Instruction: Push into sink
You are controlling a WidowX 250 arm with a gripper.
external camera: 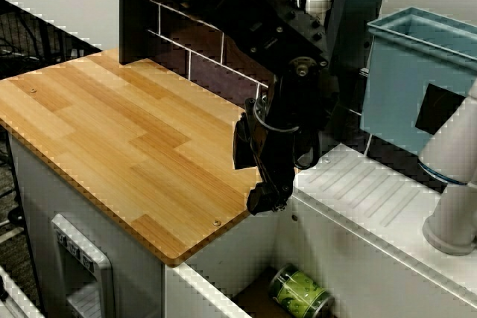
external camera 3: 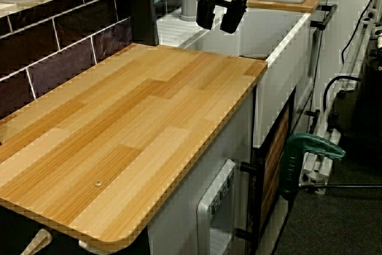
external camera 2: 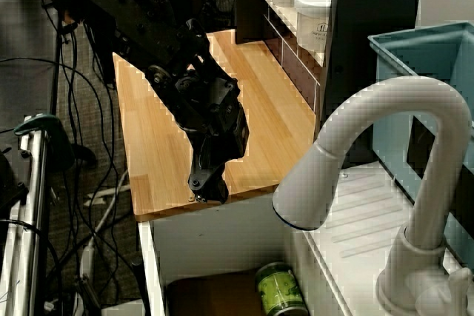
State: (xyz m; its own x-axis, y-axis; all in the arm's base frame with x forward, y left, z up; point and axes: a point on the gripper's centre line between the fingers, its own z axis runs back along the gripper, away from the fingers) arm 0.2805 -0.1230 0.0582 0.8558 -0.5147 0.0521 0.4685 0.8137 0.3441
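At lower centre of the side view, the green can (external camera: 300, 293) lay on its side in the sink (external camera: 223, 292), directly below the empty gripper (external camera: 268, 200), jaws slightly apart.

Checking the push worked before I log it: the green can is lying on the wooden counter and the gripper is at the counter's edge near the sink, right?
Not quite. The green can is not on the wooden counter; it lies on the floor of the sink, as both views of the basin show. The gripper is indeed at the counter's edge near the sink.
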